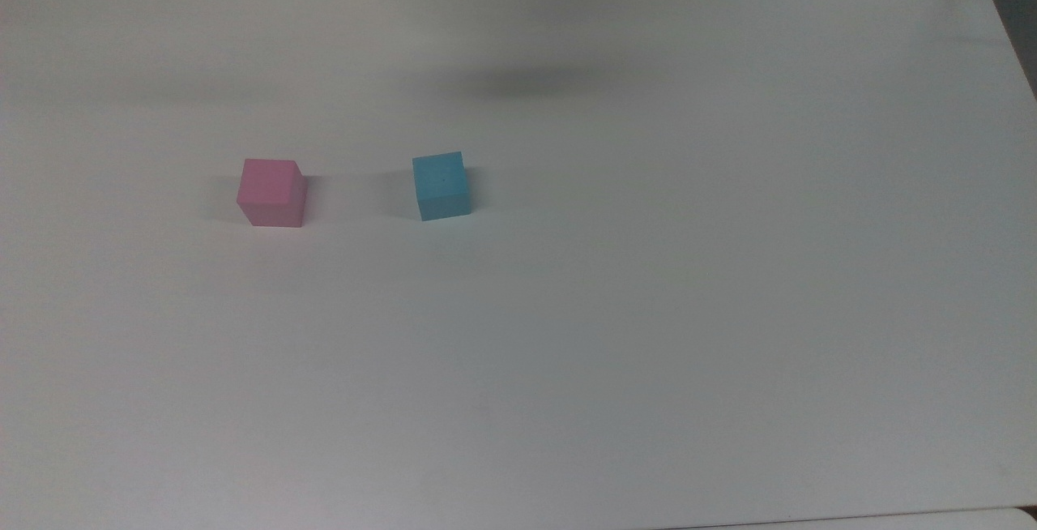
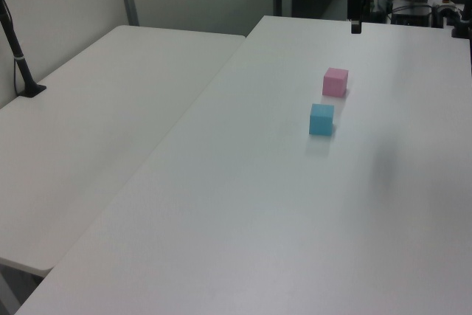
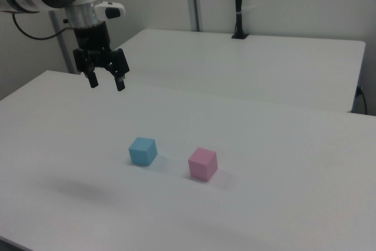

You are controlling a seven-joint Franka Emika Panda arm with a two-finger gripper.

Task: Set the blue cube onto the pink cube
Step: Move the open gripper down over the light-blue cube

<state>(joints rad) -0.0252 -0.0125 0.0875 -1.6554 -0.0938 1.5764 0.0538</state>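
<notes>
the task is at its first step, the approach: nothing is grasped yet. the hand (image 3: 106, 82) hangs high above the tabletop (image 1: 648, 311), its two fingers spread wide and empty, near the top view's far edge. the blue cube (image 1: 441, 185) sits flat on the tabletop, nearer that far edge than the near one, with the pink cube (image 1: 272, 193) to the top view's left of it, apart from it and not touching. next, i judge, the hand must travel over the blue cube, line its fingers with two opposite faces, descend and close, keeping clear of the pink cube.
</notes>
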